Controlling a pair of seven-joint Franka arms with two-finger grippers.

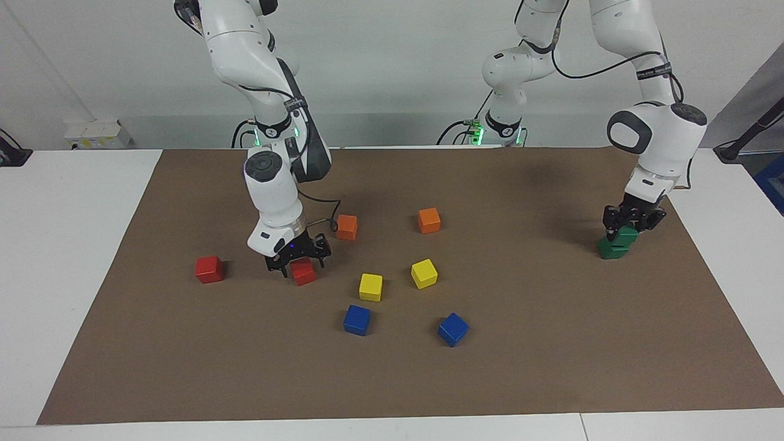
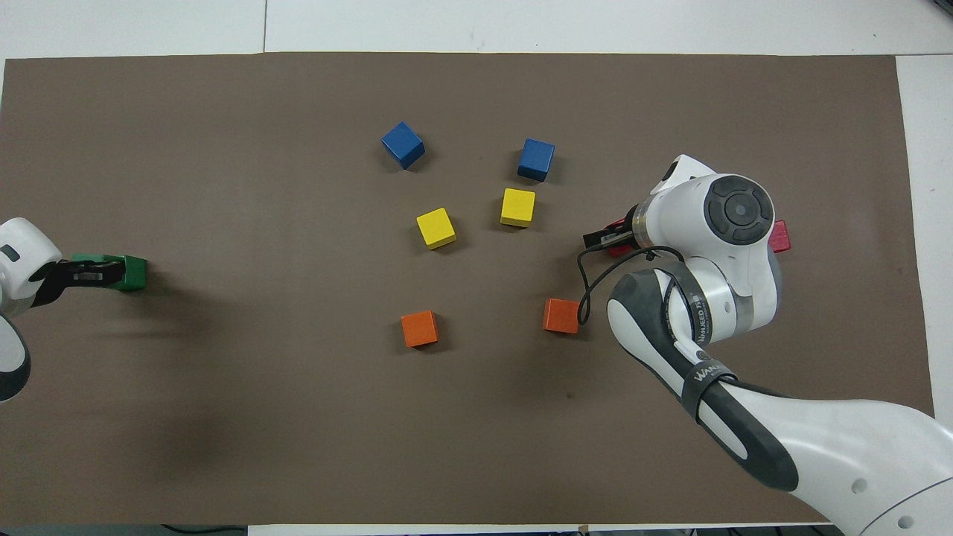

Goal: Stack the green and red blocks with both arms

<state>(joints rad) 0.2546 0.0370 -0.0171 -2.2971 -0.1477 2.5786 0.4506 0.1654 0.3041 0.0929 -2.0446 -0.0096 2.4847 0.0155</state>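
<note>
My left gripper [image 1: 626, 228] is shut on a dark green block [image 1: 628, 236] that rests, set off to one side, on the second green block [image 1: 610, 249] at the left arm's end of the mat. In the overhead view my left gripper [image 2: 88, 274] covers part of the green [image 2: 134, 272]. My right gripper [image 1: 300, 262] is down at the mat with its fingers open on either side of a red block [image 1: 304, 273], which stands on the mat. My right gripper [image 2: 607, 240] hides most of that red block [image 2: 618, 251] from above. The second red block [image 1: 209, 269] stands alone toward the right arm's end of the table and shows beside the right arm's wrist [image 2: 779, 237].
Two orange blocks [image 1: 346, 226] [image 1: 429, 220] lie mid-mat, nearer to the robots. Two yellow blocks [image 1: 370, 286] [image 1: 424, 273] and two blue blocks [image 1: 357, 320] [image 1: 453, 329] lie farther out. All stand on the brown mat [image 1: 551, 367].
</note>
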